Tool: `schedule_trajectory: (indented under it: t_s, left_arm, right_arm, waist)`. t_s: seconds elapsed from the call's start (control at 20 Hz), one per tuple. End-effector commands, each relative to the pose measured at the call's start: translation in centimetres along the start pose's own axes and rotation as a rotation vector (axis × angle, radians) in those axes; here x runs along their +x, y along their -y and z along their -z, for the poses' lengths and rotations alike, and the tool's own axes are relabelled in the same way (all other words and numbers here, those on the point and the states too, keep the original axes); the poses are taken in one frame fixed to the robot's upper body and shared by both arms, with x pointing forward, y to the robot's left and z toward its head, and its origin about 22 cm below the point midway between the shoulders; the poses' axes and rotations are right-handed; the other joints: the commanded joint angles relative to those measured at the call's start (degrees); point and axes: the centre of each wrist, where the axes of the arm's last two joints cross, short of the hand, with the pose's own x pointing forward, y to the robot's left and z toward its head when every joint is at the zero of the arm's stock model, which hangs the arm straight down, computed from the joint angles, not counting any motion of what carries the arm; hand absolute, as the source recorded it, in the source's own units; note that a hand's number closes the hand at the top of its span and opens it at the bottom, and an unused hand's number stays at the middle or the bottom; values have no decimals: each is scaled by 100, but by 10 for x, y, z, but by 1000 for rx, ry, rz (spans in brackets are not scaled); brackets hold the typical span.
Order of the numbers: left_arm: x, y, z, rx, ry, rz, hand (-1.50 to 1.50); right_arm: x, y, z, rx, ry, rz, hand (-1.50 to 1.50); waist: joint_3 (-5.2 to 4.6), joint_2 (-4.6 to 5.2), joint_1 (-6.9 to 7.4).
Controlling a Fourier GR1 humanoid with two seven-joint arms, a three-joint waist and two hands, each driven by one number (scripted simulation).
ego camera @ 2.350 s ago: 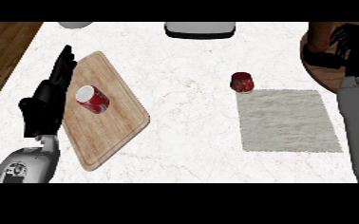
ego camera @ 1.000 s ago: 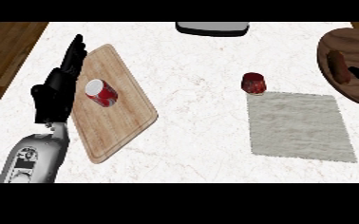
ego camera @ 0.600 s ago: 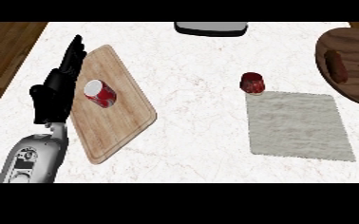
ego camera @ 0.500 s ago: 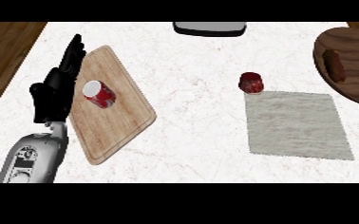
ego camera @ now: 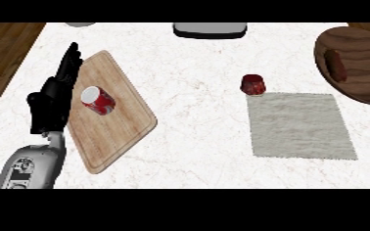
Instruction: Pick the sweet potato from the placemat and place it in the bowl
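Withdrawn since earlier, the right robot hand is out of view. Sweet potato (ego camera: pixel 335 64) lies in the wooden bowl (ego camera: pixel 358 51), beyond the placemat's (ego camera: pixel 300 126) far right corner. Left robot hand (ego camera: pixel 52 100), fingers straight, rests far left of the placemat.

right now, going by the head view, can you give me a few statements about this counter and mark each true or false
1. Nothing lies on the placemat. True.
2. The red can is on the placemat. False: it is on the wooden cutting board, at the view's left.
3. The sweet potato lies in the wooden bowl at the view's right edge. True.
4. The left hand is curled round the can. False: it is open, fingers straight, beside the board's left edge, apart from the can.
5. The right hand shows beside the bowl. False: no right hand is in view.
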Motion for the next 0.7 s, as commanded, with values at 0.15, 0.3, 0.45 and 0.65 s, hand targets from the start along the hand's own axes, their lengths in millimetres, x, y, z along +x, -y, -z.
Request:
schedule_trajectory:
  t_s: [0.15,0.3,0.45,0.65]
  left_arm:
    - [1,-5,0,11,-6,0,0]
    - [-3,-6,4,5,-12,6,0]
    - [7,-1,0,14,-6,2,0]
    - [3,17,4,-1,-22,-1,0]
  right_arm:
    - [-22,52,-24,95,37,71,-150]
    - [-29,52,-32,121,55,102,-150]
    - [-43,42,-45,129,59,89,-150]
    - [-55,41,-58,135,74,100,-150]
  waist:
    - [-6,-34,-73]
    - [-12,-43,-89]
    - [-9,-48,-57]
    - [-14,-58,-111]
